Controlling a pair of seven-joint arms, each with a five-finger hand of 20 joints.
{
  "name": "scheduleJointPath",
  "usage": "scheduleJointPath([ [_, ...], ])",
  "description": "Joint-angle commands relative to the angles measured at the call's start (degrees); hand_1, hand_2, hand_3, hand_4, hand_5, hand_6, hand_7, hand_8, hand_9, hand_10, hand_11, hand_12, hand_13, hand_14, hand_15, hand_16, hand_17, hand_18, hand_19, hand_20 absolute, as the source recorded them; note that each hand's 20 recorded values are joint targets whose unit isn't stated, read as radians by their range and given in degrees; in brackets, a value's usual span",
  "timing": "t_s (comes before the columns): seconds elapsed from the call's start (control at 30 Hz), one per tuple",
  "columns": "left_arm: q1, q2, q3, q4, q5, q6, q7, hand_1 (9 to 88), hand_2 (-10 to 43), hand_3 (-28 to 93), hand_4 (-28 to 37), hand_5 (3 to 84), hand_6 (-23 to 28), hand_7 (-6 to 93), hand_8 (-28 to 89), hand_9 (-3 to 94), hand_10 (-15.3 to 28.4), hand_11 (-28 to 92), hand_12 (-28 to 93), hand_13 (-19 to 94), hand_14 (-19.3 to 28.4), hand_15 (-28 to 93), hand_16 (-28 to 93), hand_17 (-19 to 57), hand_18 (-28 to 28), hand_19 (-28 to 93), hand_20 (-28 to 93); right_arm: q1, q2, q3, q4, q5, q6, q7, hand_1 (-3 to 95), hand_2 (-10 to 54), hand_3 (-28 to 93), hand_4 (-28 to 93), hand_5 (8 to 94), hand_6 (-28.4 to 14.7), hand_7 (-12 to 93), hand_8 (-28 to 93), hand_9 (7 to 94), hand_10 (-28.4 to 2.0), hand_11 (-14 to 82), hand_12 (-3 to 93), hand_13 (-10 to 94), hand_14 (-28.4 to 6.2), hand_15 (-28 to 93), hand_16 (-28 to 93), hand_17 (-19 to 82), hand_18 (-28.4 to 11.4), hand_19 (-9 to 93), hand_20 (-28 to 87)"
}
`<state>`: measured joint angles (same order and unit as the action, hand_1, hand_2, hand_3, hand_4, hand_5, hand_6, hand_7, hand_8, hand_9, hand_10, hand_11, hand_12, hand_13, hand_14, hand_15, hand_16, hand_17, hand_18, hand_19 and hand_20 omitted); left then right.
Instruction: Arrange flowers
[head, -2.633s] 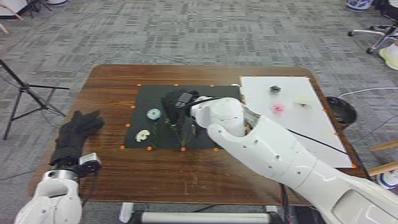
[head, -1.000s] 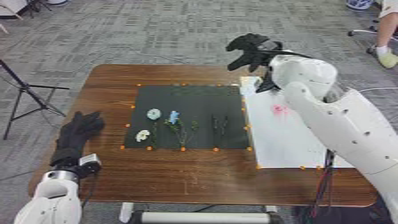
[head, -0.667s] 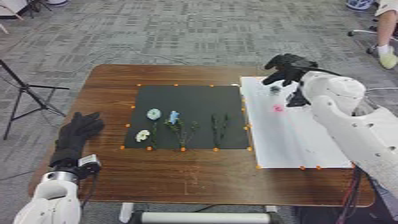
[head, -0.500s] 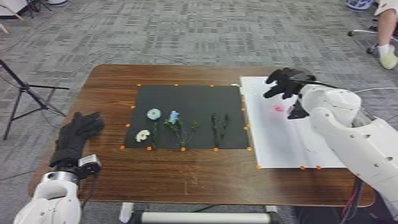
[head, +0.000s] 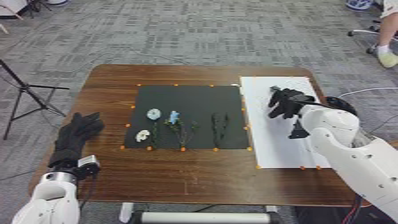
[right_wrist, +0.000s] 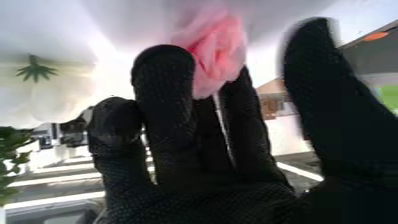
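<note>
Over the white sheet (head: 282, 142), my right hand (head: 286, 104) is low, its fingers reaching down and covering the spot around it. In the right wrist view a pink flower (right_wrist: 213, 55) lies against the fingertips of my right hand (right_wrist: 209, 175), the thumb standing apart from it. A white flower (right_wrist: 40, 90) is beside them. On the black mat (head: 187, 95) lie a pale blue round flower (head: 154, 114), a white flower (head: 143, 135), a blue flower (head: 173, 116) and green stems (head: 219, 130). My left hand (head: 78, 132) rests open at the table's left.
Orange markers edge the mat and sheet. A small dark item (head: 274, 88) sits near the sheet's far end. A dark round container (head: 340, 104) stands at the table's right edge, partly behind the right arm. A black tripod (head: 25, 87) is left of the table.
My right hand has left the black mat, swung over the sheet's far end, then come down and nearer over the pink flower's spot. The left hand has stayed still.
</note>
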<state>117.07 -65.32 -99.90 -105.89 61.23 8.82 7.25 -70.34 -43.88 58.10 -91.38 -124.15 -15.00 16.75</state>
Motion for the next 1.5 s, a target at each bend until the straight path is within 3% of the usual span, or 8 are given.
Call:
scheduleJointPath([
  [0.03,0.9,-0.37,-0.19,-0.14,0.12,-0.19,-0.84,19.6,13.9,57,-28.3,49.7,4.4,11.8,-6,48.7,15.4,21,12,39,19.5,21,2,5.5,13.0,13,17,4.1,1.3,-5.4,1.9,-0.5,8.4,-1.2,55.9,-7.0,57,-17,69.3,0.7,22,6,75.4,-12.3,16.9,29.6,76,-7.8,64,32,43,-20.9,84,57],
  [0.13,0.8,-0.32,-0.13,-0.16,0.07,-0.1,-0.55,19.5,13.9,57,-28.3,49.7,4.4,11.8,-6,48.7,15.4,21,12,39,19.5,22,2,5.4,13.0,13,17,8.0,2.1,-8.0,1.7,-0.9,9.4,-2.6,61.7,-6.7,53,-16,73.5,0.9,24,7,81.6,-11.1,13.0,37.8,79,-6.3,64,33,46,-20.3,86,57],
  [0.57,0.6,-0.07,-0.14,-0.09,-0.19,0.35,-0.41,19.4,14.0,57,-28.3,49.7,4.4,11.6,-6,48.8,15.5,20,12,39,19.5,22,2,5.5,13.0,13,17,21.1,1.9,-16.6,-3.7,6.2,14.3,-3.4,63.7,-7.8,53,-16,77.0,-0.6,21,9,85.4,-8.9,10.4,42.4,80,-5.3,64,34,48,-19.7,87,58],
  [0.87,0.3,-0.01,0.05,-0.09,-0.25,0.35,-0.52,19.5,14.0,57,-28.3,49.7,4.6,11.6,-6,48.8,15.6,21,12,39,19.5,22,2,5.4,13.0,13,17,26.2,-8.7,-25.2,-3.4,18.3,15.9,-1.5,62.9,-8.7,54,-16,78.2,-0.3,20,8,85.9,-10.7,10.0,40.4,81,-5.2,64,35,48,-19.7,88,57],
  [1.07,-0.7,-0.05,0.68,0.42,0.08,-0.51,-0.52,19.5,14.1,57,-28.3,49.6,4.6,11.6,-6,48.7,15.5,21,12,39,19.5,22,2,5.3,13.1,14,18,27.0,-16.0,-28.0,-0.8,19.9,16.3,-1.0,62.6,-9.0,55,-16,78.6,-0.1,19,8,86.0,-11.0,10.3,39.2,82,-5.0,64,35,49,-19.8,89,57],
  [1.2,0.0,-0.47,0.65,0.24,-0.29,0.21,-0.36,19.5,14.1,57,-28.3,49.6,4.6,11.6,-6,48.7,15.6,21,12,39,19.5,22,2,5.3,13.2,14,17,24.6,-21.1,-26.8,1.7,21.3,15.4,0.0,62.7,-9.0,54,-16,78.6,0.0,19,8,86.0,-11.0,10.3,38.8,82,-4.9,64,35,49,-19.8,89,57],
  [1.5,-0.3,-0.9,0.87,0.67,-0.02,-0.07,-0.77,19.4,14.1,57,-28.3,49.7,4.7,11.5,-6,48.0,15.4,21,12,38,19.2,21,2,4.6,13.7,15,18,20.9,-23.9,-26.2,4.5,19.5,13.3,0.4,62.5,-8.8,54,-16,78.4,0.3,19,8,85.7,-11.1,9.9,37.9,82,-4.9,63,36,49,-19.7,89,57],
])
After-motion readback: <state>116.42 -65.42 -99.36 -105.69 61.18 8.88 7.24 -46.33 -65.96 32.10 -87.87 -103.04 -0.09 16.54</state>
